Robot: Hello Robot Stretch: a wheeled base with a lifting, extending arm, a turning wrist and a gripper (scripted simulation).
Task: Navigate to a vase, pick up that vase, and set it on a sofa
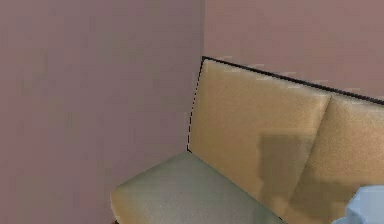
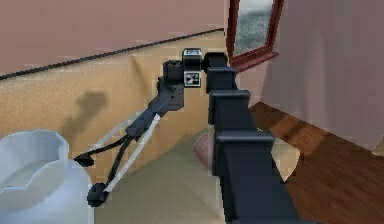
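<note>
One tool (image 2: 90,177) near pale vase (image 2: 35,175); its fingers are open and empty.

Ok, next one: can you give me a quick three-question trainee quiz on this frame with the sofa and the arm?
1. True or false: the sofa with tan back cushions and a grey-green seat stands against a mauve wall.
2. In the arm side view, what appears beside the fingertips of the dark gripper? A) a pale white-blue rounded vase B) a red book C) a green bottle
3. Fill in: the red-framed window sits at the arm side view's upper ____.

Key: 1 true; 2 A; 3 right.
</note>
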